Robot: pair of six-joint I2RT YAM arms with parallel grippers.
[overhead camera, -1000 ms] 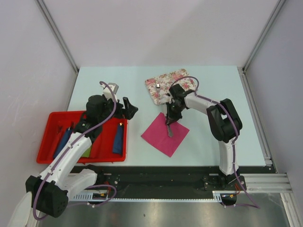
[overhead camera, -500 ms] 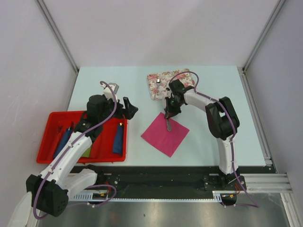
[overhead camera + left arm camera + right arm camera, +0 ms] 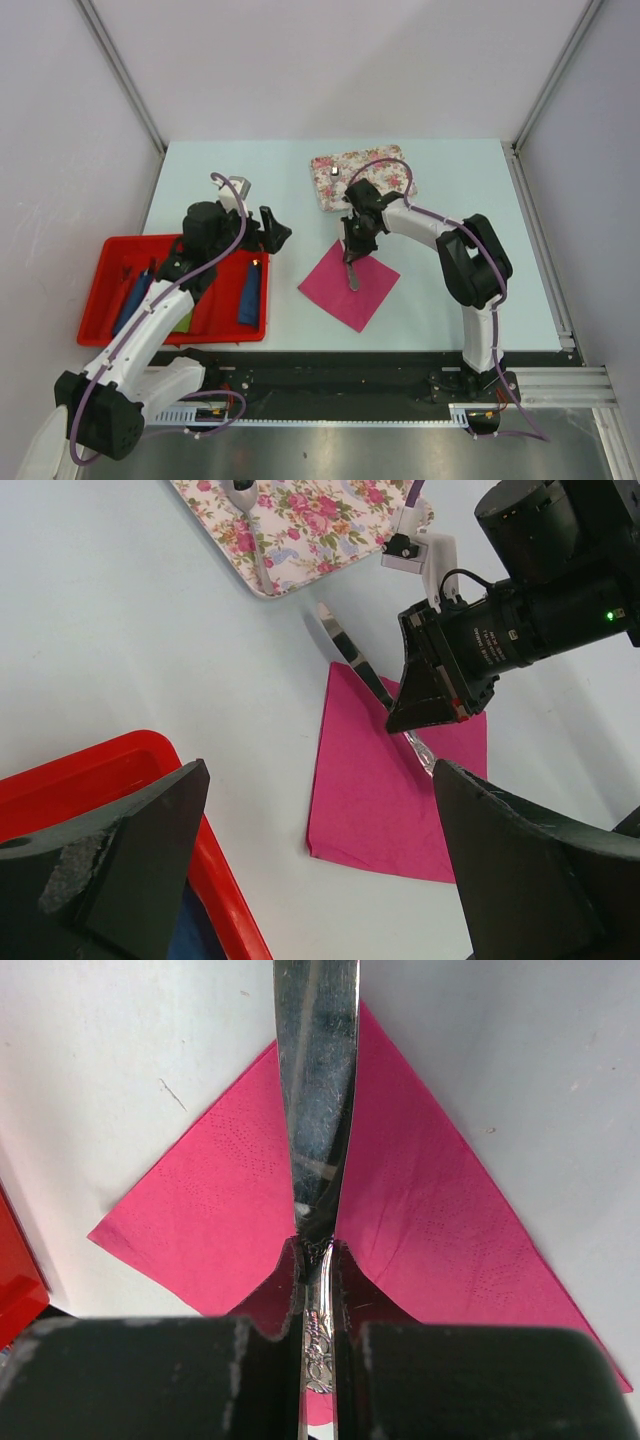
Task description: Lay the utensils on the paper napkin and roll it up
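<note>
While right tool [image 3: 318, 1260] pinches knife [image 3: 317, 1090] over napkin [image 3: 335, 292] on pale-blue table [image 3: 450, 180], left tool [image 3: 320, 790] gapes.

Your table [image 3: 450, 200], left to right
You have the paper napkin [image 3: 345, 292] near the middle, the mat [image 3: 378, 170] just behind it, and the tray [image 3: 105, 285] well off to its left with rolls [image 3: 249, 292] lying in it. The knife [image 3: 353, 272] crosses the napkin's far corner, pointing toward the mat, where another utensil [image 3: 332, 181] lies.
</note>
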